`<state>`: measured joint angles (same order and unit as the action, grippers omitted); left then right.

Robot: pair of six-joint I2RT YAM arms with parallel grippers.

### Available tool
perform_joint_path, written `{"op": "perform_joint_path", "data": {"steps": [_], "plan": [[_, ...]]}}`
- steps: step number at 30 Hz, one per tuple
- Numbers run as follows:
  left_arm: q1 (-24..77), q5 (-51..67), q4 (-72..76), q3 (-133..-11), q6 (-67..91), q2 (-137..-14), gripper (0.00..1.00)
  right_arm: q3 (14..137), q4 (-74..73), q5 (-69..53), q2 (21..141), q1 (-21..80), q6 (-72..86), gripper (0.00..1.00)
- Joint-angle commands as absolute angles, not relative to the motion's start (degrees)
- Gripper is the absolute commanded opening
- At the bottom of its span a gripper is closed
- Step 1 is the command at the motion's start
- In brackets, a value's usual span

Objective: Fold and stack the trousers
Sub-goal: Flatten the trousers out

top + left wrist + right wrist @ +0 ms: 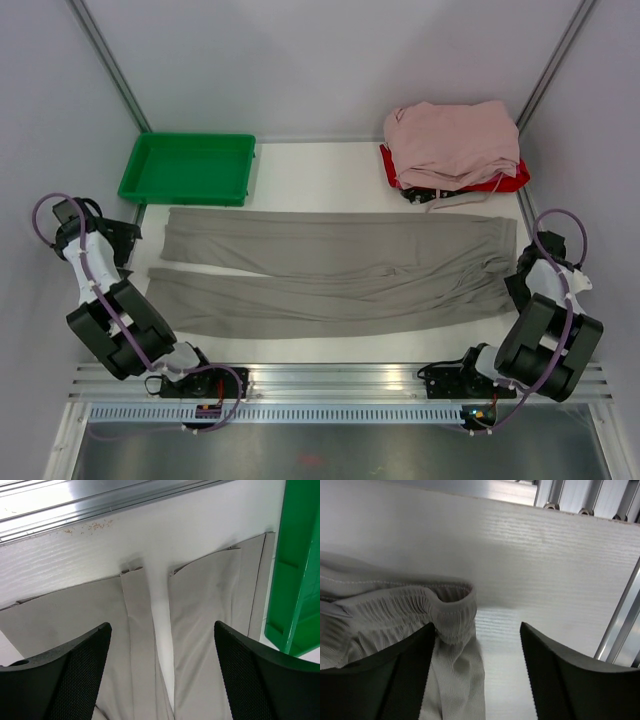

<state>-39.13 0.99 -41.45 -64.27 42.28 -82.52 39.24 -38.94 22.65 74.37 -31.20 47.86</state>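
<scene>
The trousers [335,275] lie flat across mid-frame on the counter [320,170]; the left gripper [161,626] over the cuffs [132,582] and the right gripper [477,627] by the waistband [420,602] both gape empty; pinching only one layer would skew the fold.

**Head count on your table**

You've got one pair of trousers [335,275] out there, with two legs on it: the far leg [300,238] and the near leg [290,300]. One green tray [190,138], your only one. One pile of pink garments [452,142], and how many are in it you can't tell from here. One red item [510,180] peeks out underneath. Two arms, two grippers: left gripper [162,626], right gripper [477,626]. One table [320,180].
</scene>
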Motion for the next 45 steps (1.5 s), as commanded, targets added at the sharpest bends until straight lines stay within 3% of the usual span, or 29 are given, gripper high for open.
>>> {"op": "perform_joint_path", "data": {"steps": [1,4,5,12,18,19,22,23,25,26,34,42,45], "plan": [[-39.1,0.3,-45.0,-64.3,39.6,-80.3,0.88,38.8,-33.1,26.0,75.5,-32.0,46.9,0.73],[-39.1,-1.7,-46.1,-62.3,39.7,-77.4,0.89,38.8,-34.2,27.5,75.8,-33.4,46.8,0.23],[-39.1,-2.0,-46.3,-61.9,39.8,-76.1,0.89,39.2,-35.1,28.4,75.6,-33.7,47.0,0.00],[-39.1,-9.6,-50.4,-60.6,41.9,-73.7,0.91,42.2,-49.2,32.4,73.0,-35.9,51.2,0.00],[-39.2,-10.9,-51.2,-61.0,42.4,-74.2,0.94,39.4,-47.6,33.8,72.9,-37.1,51.3,0.00],[-39.2,-10.5,-51.2,-61.0,42.2,-74.4,0.94,38.8,-46.8,33.8,72.8,-37.4,51.2,0.01],[-39.2,-9.3,-51.1,-60.5,41.4,-74.4,0.94,39.7,-40.5,32.0,72.7,-38.1,45.3,0.16],[-39.2,-9.0,-51.1,-60.3,41.2,-74.5,0.94,40.3,-38.1,29.8,72.8,-38.1,42.0,0.26],[-39.2,-8.9,-51.9,-59.6,41.3,-75.1,0.94,43.3,-33.2,24.3,73.3,-37.9,34.9,0.36],[-39.2,-8.8,-52.1,-59.2,41.7,-75.1,0.94,44.4,-31.7,21.7,73.6,-37.4,34.0,0.46],[-39.2,-9.9,-52.7,-52.7,48.3,-75.1,0.92,55.4,-25.0,4.5,74.8,-31.9,28.2,0.76],[-39.2,-14.8,-53.1,-48.0,53.2,-73.4,0.90,59.1,-22.2,2.2,77.3,-29.4,29.6,0.88],[-39.2,-13.3,-49.0,-44.2,55.4,-73.1,0.87,58.4,-19.4,0.4,79.4,-28.9,32.2,0.88]]}}
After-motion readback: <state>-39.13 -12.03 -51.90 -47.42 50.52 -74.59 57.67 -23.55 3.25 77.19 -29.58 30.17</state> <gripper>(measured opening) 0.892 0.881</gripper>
